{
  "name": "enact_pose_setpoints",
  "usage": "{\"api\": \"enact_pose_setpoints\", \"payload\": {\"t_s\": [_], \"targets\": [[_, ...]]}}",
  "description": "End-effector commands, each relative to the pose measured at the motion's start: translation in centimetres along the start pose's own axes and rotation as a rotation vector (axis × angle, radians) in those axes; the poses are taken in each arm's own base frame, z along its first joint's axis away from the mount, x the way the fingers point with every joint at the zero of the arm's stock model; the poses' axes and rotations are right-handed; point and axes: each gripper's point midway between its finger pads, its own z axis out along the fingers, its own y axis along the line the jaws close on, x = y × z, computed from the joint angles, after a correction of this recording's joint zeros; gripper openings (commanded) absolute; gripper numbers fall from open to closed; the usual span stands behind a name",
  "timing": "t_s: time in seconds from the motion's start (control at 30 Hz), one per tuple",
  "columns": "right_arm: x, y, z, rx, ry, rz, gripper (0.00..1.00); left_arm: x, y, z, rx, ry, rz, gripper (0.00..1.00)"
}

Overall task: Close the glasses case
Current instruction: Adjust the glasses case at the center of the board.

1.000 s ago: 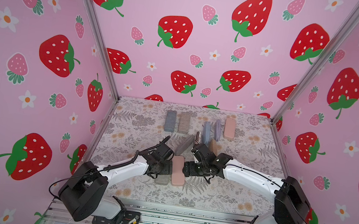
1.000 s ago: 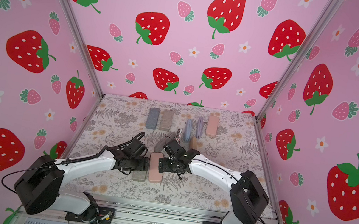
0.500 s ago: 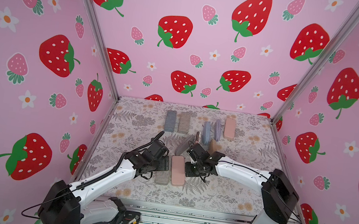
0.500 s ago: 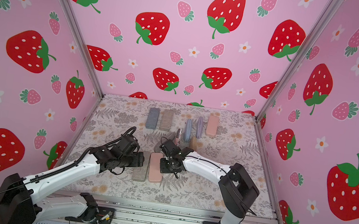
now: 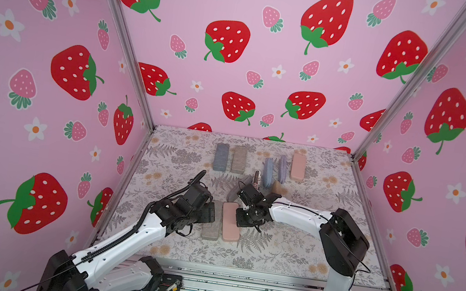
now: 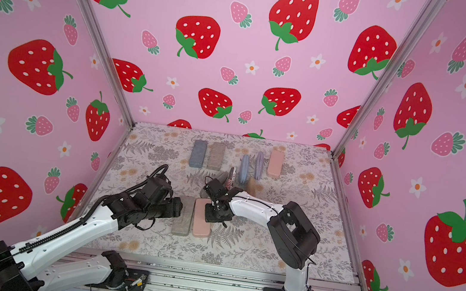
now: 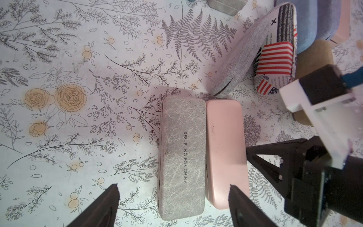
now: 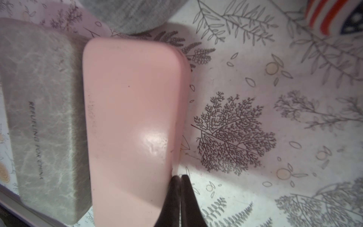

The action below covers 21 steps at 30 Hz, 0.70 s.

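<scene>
The pink glasses case (image 5: 230, 221) (image 6: 202, 218) lies flat on the floral mat with its lid down, side by side with a grey marbled case (image 5: 211, 227) (image 7: 181, 157). My right gripper (image 8: 179, 176) (image 5: 242, 220) is shut with nothing between its fingers, and its tips rest at the pink case's (image 8: 127, 127) long outer edge. My left gripper (image 7: 173, 188) (image 5: 208, 215) hangs open over the near ends of the grey case and the pink case (image 7: 225, 153), touching neither.
A grey fabric case (image 5: 236, 189) and a flag-patterned case (image 5: 257, 179) lie just behind the pair, and a tan one (image 5: 277, 187) beside them. Several more cases line the back: blue (image 5: 220, 157), grey-brown (image 5: 239, 159), two soft ones (image 5: 268, 168), pink (image 5: 298, 166).
My right gripper has gone from open to shut and settled at the pink case's outer edge. The left arm has drawn back a little toward the left, still open.
</scene>
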Motion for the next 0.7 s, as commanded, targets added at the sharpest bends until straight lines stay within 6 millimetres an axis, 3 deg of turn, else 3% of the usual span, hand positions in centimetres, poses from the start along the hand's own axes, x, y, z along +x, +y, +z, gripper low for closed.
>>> {"api": "enact_pose_setpoints", "payload": {"t_s": [0.0, 0.47, 0.67], "targets": [[0.0, 0.2, 0.6, -0.002, 0.032, -0.017, 0.08, 0.3, 1.1, -0.1, -0.039, -0.001, -0.015, 0.87], [0.4, 3.1, 0.1, -0.078, 0.054, -0.024, 0.10, -0.5, 1.1, 0.4, -0.041, 0.000, -0.020, 0.89], [1.2, 2.9, 0.1, -0.070, 0.062, -0.023, 0.10, -1.6, 0.1, 1.4, -0.032, 0.011, -0.010, 0.90]]}}
